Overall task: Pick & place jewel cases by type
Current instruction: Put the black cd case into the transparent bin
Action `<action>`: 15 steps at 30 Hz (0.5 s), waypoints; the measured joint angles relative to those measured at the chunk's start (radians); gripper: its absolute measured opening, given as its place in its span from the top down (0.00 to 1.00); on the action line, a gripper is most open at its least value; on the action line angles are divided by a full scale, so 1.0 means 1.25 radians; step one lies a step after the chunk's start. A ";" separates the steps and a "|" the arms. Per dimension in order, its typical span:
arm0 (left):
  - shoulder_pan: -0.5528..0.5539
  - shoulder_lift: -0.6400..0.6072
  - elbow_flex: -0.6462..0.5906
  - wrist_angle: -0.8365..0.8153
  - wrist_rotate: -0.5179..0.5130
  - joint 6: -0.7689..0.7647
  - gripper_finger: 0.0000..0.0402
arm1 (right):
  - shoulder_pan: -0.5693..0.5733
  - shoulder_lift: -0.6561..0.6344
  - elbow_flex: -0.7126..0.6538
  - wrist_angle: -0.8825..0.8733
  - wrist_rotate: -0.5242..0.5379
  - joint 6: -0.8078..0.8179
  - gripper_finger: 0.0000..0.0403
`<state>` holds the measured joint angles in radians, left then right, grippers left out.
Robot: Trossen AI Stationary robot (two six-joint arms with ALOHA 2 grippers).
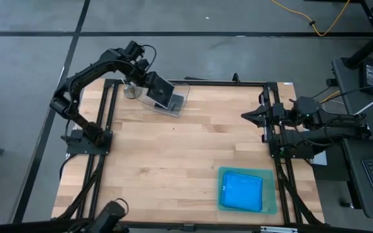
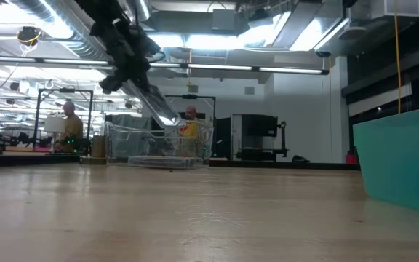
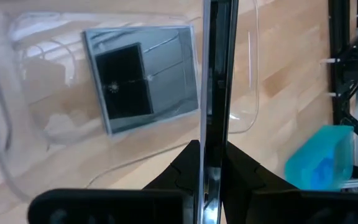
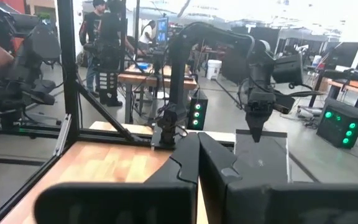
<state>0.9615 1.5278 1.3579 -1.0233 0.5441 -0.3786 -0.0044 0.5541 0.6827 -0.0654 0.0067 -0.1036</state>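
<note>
left gripper [image 3: 211, 186] pinching a thin dark square cd case [image 1: 160, 90] edge-on above the clear plastic tub [image 1: 181, 103].
case tilted, upper edge toward the arm; right gripper [image 1: 246, 116] pressed together, idle at table's edge.

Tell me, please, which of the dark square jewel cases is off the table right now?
The dark case clamped edge-on in the left gripper, above the clear tub. The other dark case lies flat inside that tub.

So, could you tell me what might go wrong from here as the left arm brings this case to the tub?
1. The left gripper pinches the dark case only by its thin edge, so it could twist or slip out.
2. Held on edge over the clear tub, it may catch the wall or tip out.
3. A case already lies flat inside; a drop could land askew on it.
</note>
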 joint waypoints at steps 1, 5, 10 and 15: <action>-0.007 0.007 0.000 0.010 0.000 -0.003 0.93 | 0.000 0.000 0.000 -0.004 0.000 0.000 0.98; -0.024 0.027 0.000 0.046 0.000 -0.019 0.93 | 0.000 0.000 0.000 -0.013 0.000 0.014 0.98; -0.028 0.045 0.000 0.058 -0.007 -0.024 0.93 | 0.000 0.000 0.000 -0.022 0.000 0.016 0.98; -0.040 0.065 0.000 0.068 -0.024 -0.030 0.93 | 0.000 0.000 0.000 -0.029 0.000 0.013 0.98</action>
<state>0.9121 1.6088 1.3579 -0.9386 0.5138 -0.4165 -0.0044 0.5538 0.6827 -0.1022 0.0064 -0.0875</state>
